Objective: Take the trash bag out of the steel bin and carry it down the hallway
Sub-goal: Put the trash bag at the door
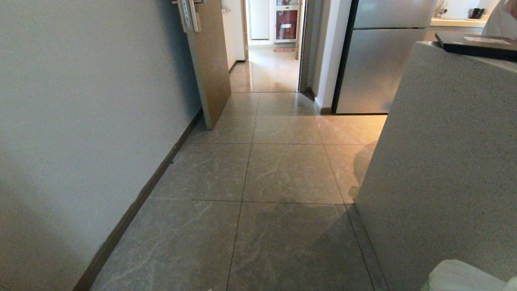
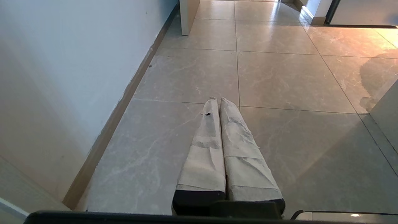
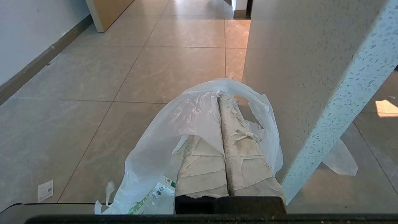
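Carrying is the step I'm on, as I read it: the trash bag (image 3: 199, 124) is already out, and the steel bin shows in none of my three views. The right gripper (image 3: 219, 97) has its two taped fingers pressed together, pinching the bag's white film, which drapes over the left finger only and hangs below both, green-and-white packaging showing through. The bag hangs just beside the speckled counter wall (image 1: 444, 161), on the robot's right, and its top edge peeks in at the foot of that wall in the head view. The left gripper (image 2: 217, 99) is pressed together on nothing, hanging over bare tiles on the far side of the floor from the counter wall.

Next I'd judge the move to be a straight drive down the hallway (image 1: 274, 161), keeping the bag from dragging against the counter wall and the grip unchanged so the thin film doesn't slip.

Counting: one trash bag, two grippers, one counter wall, one wooden door (image 1: 210, 60) standing ajar across the floor from it, one steel fridge (image 1: 379, 68) just past its far end. One small paper label (image 3: 45, 190) lies on the tiles, and one loose piece of clear plastic (image 3: 340, 160) lies behind the counter wall's edge.
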